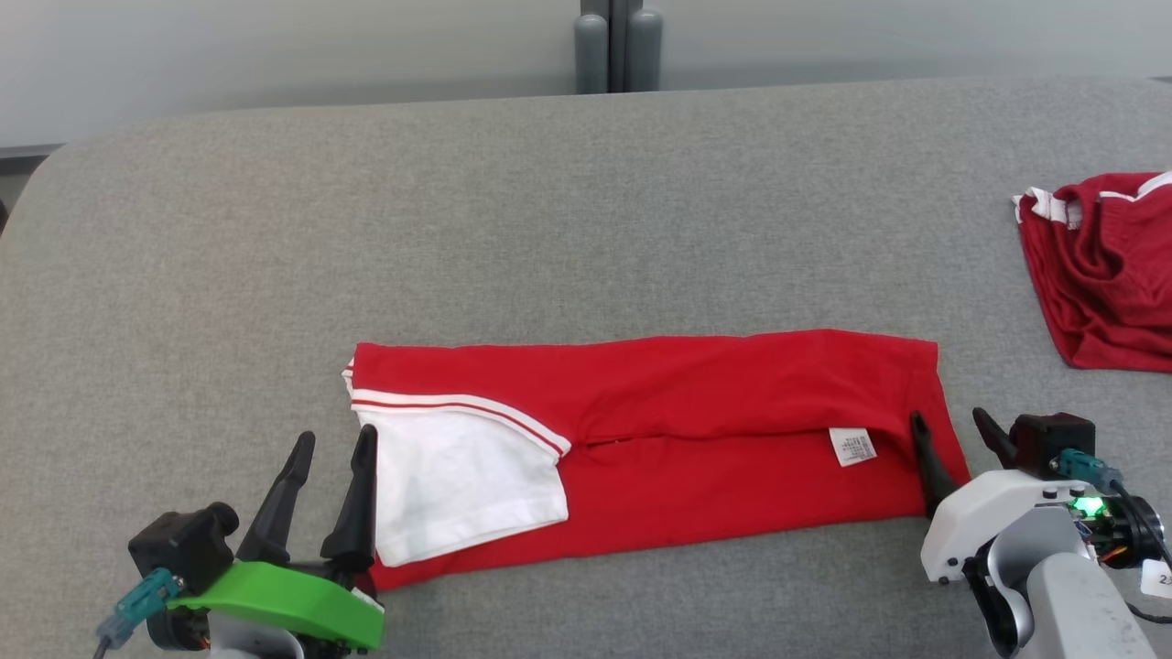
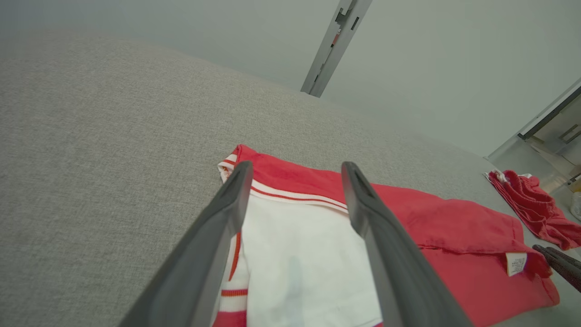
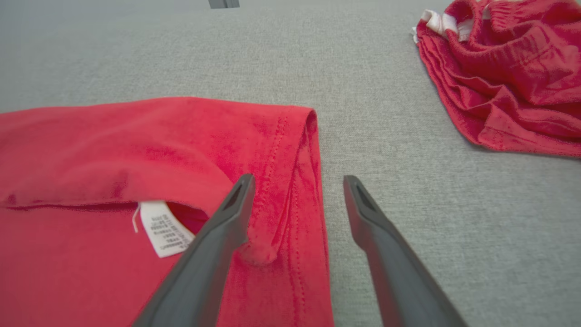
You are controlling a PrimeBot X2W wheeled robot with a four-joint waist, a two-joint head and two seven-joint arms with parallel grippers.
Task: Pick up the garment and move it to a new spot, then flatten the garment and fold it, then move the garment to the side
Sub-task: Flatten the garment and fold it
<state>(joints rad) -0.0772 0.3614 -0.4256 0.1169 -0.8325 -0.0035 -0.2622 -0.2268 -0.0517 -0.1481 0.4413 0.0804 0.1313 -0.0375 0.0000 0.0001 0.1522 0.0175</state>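
Note:
The garment (image 1: 696, 430) is a red shirt with a white, red-striped sleeve (image 1: 458, 476), folded into a long band across the grey table (image 1: 275, 229). A white care label (image 1: 852, 447) shows near its right end. My left gripper (image 1: 334, 439) stands open at the garment's left end, fingers just beside the white sleeve (image 2: 295, 254). At the garment's right edge (image 3: 295, 181) my right gripper (image 1: 952, 423) is open too, one finger over the red cloth and the other over bare table. Nothing is held in either gripper.
A second red garment (image 1: 1099, 265) with white trim lies crumpled at the table's far right edge (image 3: 504, 68). A grey post (image 1: 618, 46) stands behind the table's far edge. Bare grey tabletop stretches beyond and to the left of the folded shirt.

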